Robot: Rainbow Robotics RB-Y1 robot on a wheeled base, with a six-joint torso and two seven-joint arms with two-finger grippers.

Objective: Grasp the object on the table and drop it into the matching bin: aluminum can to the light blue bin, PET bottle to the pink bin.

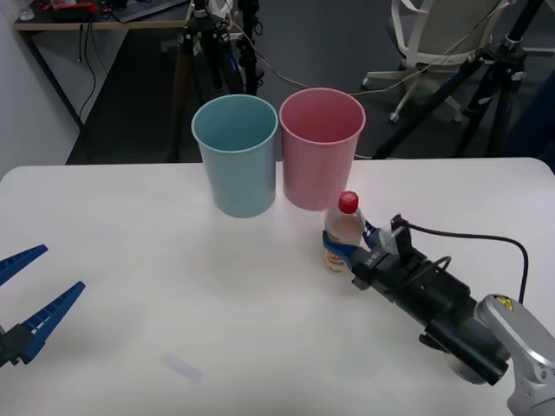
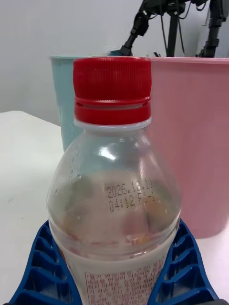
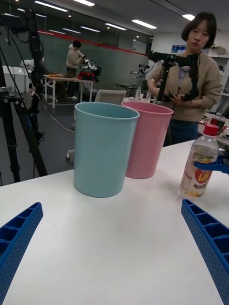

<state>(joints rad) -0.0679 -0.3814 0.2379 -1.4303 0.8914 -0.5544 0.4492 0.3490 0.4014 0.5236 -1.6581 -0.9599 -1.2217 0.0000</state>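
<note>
Clearly "2026" date stamp on PET bottle (image 2: 114,200), right pincer (image 1: 354,245) clasping it.

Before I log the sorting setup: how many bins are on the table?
2. The blue bin stands at the table's far side; the pink bin stands touching it on the robot's right, just behind the bottle.

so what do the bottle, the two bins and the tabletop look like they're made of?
PET bottle: clear, glossy plastic by its see-through wall and highlights; red ribbed cap, printed label. It stands upright with the right gripper around it.
Light blue bin and pink bin: opaque, smooth, likely plastic.
Table: white, matte, probably laminate.
Left gripper: open, idle.
</note>
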